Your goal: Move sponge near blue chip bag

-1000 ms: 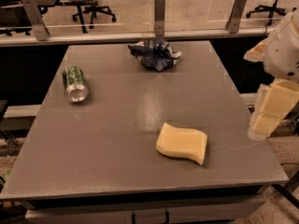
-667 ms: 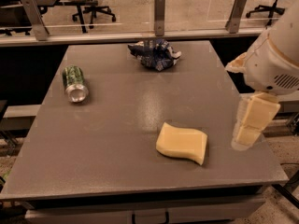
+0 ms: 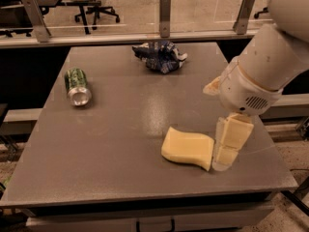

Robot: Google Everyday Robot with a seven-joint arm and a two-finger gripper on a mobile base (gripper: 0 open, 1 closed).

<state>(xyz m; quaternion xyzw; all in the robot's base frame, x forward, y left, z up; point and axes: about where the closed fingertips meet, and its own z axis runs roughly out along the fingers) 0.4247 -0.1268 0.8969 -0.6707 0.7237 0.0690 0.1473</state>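
Observation:
The pale yellow sponge (image 3: 187,148) lies flat on the grey table (image 3: 120,129), near the front right. The blue chip bag (image 3: 160,55), crumpled dark blue and white foil, lies at the far middle of the table, well apart from the sponge. My gripper (image 3: 227,146) hangs from the white arm at the right, its pale yellow fingers pointing down just right of the sponge's right edge, close to the table top.
A green drink can (image 3: 77,86) lies on its side at the left of the table. A rail with metal posts (image 3: 165,9) runs behind the table's far edge. Office chairs stand beyond it. The table's right edge is just right of my gripper.
My arm has swung in from the right and lowered, bringing the gripper from beside the table's right edge to right beside the sponge. The sponge, bag and can have not moved.

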